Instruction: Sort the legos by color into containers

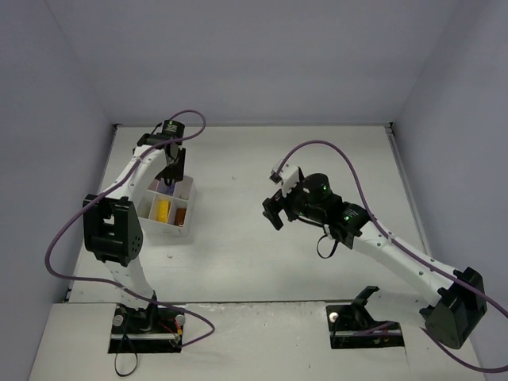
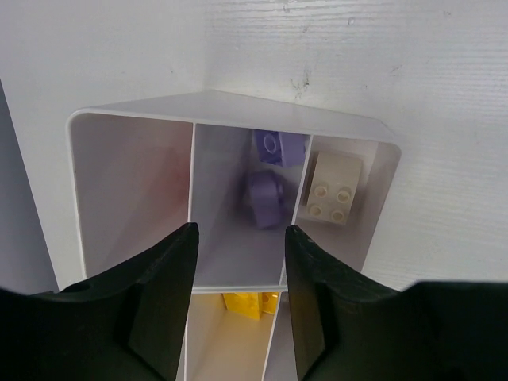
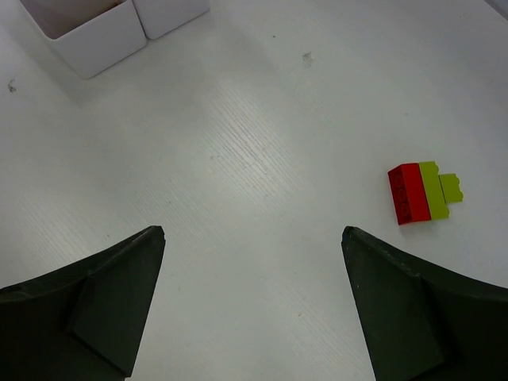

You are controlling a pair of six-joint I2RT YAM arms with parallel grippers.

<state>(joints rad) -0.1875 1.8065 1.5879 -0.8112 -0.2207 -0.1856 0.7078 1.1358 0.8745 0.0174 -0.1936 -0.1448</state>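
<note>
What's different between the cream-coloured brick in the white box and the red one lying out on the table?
The beige brick sits in a corner cell of the tray; the red brick lies on the bare table. The beige brick has its cell to itself; the red brick sits against a green brick. Both are small plastic toy bricks.

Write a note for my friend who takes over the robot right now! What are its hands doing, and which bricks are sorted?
Left gripper: open, empty, above the white plastic compartment tray.
Right gripper: open, empty, above the table.
Done: two lilac plastic bricks share the middle cell; beige brick in the neighbouring cell; yellow brick in another.
Left: red brick and green brick, stuck together, lie on the table outside the tray.
</note>
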